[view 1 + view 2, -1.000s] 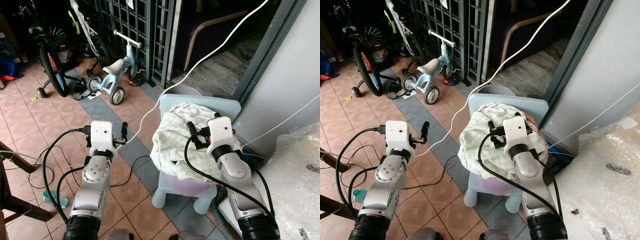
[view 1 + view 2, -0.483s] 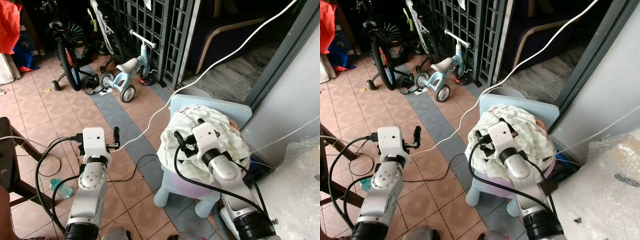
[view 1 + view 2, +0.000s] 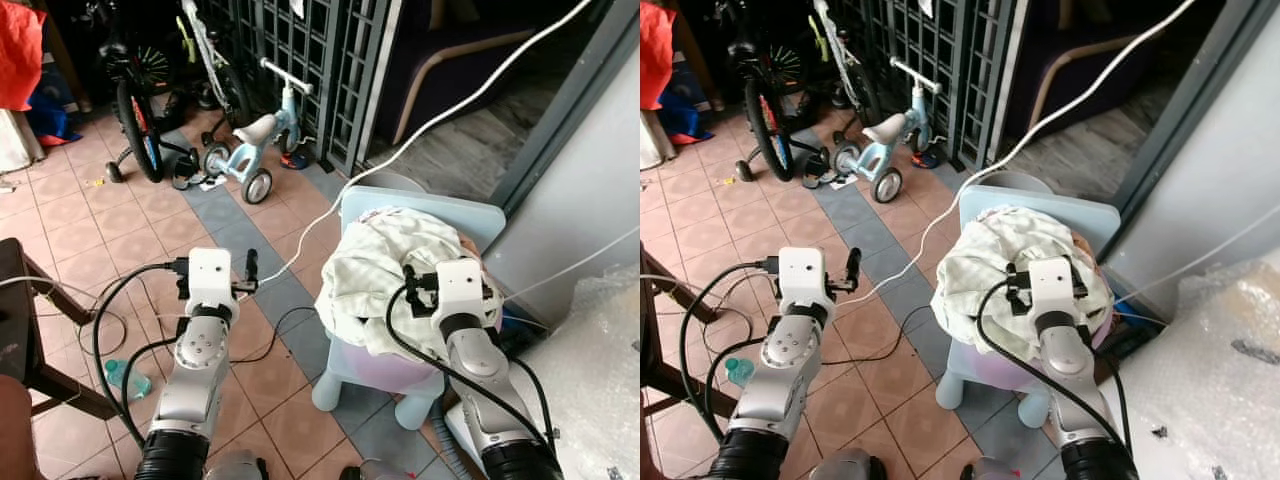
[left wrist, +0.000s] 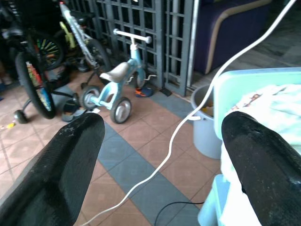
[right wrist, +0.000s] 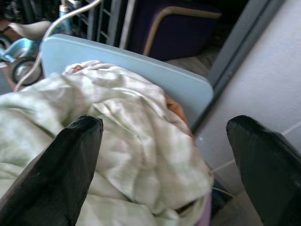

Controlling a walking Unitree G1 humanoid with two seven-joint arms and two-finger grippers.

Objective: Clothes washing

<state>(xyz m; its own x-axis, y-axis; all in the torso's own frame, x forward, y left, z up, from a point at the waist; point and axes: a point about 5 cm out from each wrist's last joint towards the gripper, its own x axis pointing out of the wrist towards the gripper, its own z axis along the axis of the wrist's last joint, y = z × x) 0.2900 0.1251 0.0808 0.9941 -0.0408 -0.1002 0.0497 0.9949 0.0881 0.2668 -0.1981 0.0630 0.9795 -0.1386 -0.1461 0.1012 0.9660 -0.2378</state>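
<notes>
**Right arm up over the laundry pile on the blue chair**

Here we are on a tiled porch, and the star of the show is the heap of pale, cream-and-green clothes (image 3: pixel 385 265) mounded on a small light-blue plastic chair (image 3: pixel 425 208). The pile sits on a pink basin (image 3: pixel 385 370) that rests on the chair seat, and the fabric spills over its rim on the side facing the robot.

The right end effector (image 5: pixel 164 155) hovers just above the pile, fingers spread wide with the rumpled cloth between them and nothing gripped. From the head camera its white wrist block sits right over the near edge of the heap, close against the fabric; whether it actually touches is hard to tell.

Over on the other side, the left end effector (image 4: pixel 160 155) is held out above the floor tiles (image 3: pixel 150 230), beside the chair and apart from the clothes. Its fingers are wide open too, empty, framing a white cable (image 4: pixel 188 117) that runs across the floor and up past the chair.

Behind the chair stands a grey bucket (image 4: pixel 204 117). Further back, a light-blue child's tricycle (image 3: pixel 250 150) is parked by a dark metal grille (image 3: pixel 300 50), with a bicycle (image 3: pixel 140 110) next to it. At the right edge, a white wall (image 3: pixel 590 180) and a sheet of bubble wrap (image 3: pixel 600 360)
</notes>
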